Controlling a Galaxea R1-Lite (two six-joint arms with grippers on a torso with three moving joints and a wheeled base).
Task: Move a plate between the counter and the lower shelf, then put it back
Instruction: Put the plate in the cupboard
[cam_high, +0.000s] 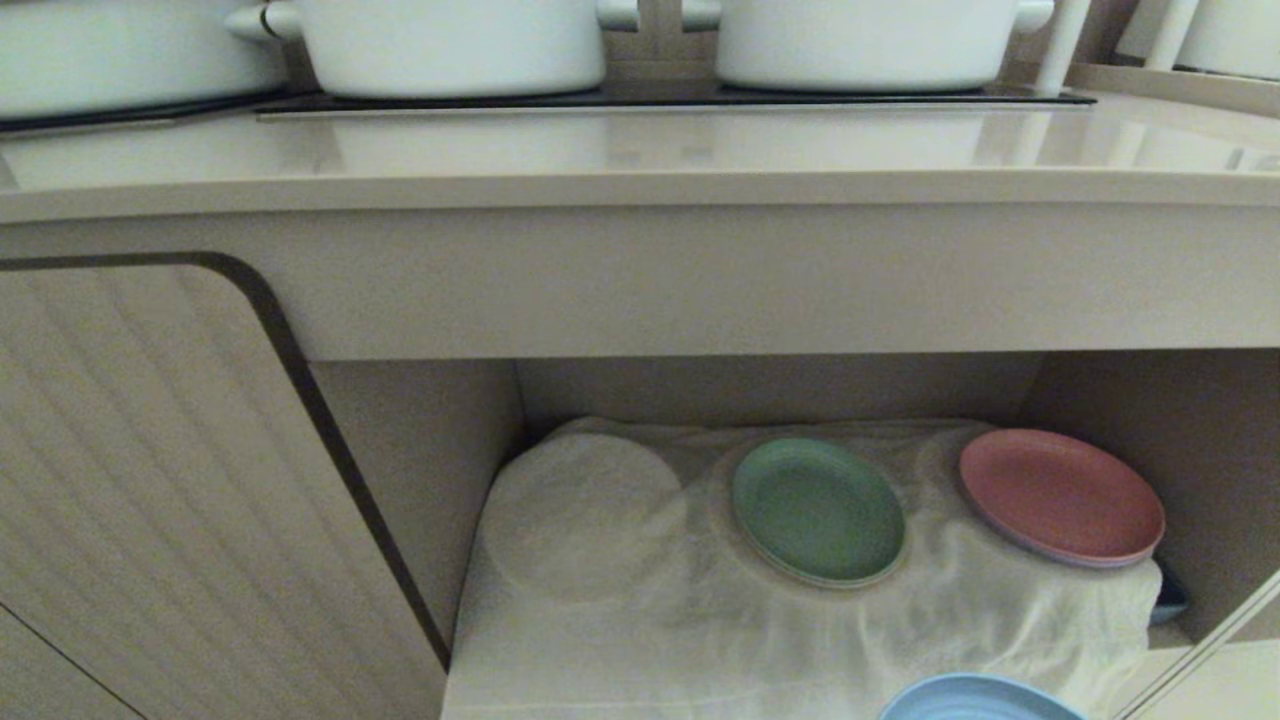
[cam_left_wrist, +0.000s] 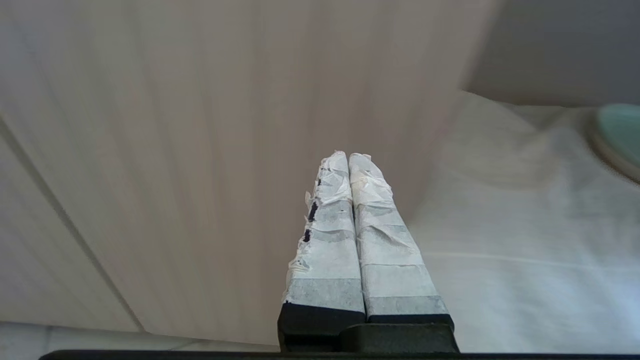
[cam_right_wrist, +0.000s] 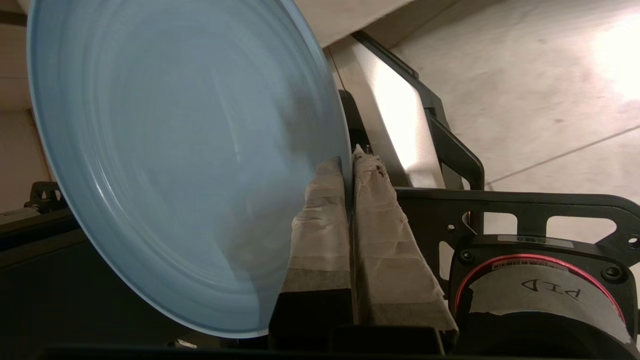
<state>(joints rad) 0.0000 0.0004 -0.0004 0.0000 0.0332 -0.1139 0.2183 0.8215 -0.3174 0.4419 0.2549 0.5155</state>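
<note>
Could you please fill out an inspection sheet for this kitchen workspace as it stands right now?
Surface: counter glossy beige, black cooktop panel at the back.
Job's things: light-blue plate clamped by its rim, only its edge in the head view; lower shelf lined with a wrinkled white cloth.
Clutter: green plate and pink plate on the cloth; white pots on the cooktop.
Grippers: right gripper shut on the plate's rim; left gripper shut, empty, before the cabinet door.
Cables: nothing seen.
Surroundings: pale floor; dark robot frame by the right wrist.
</note>
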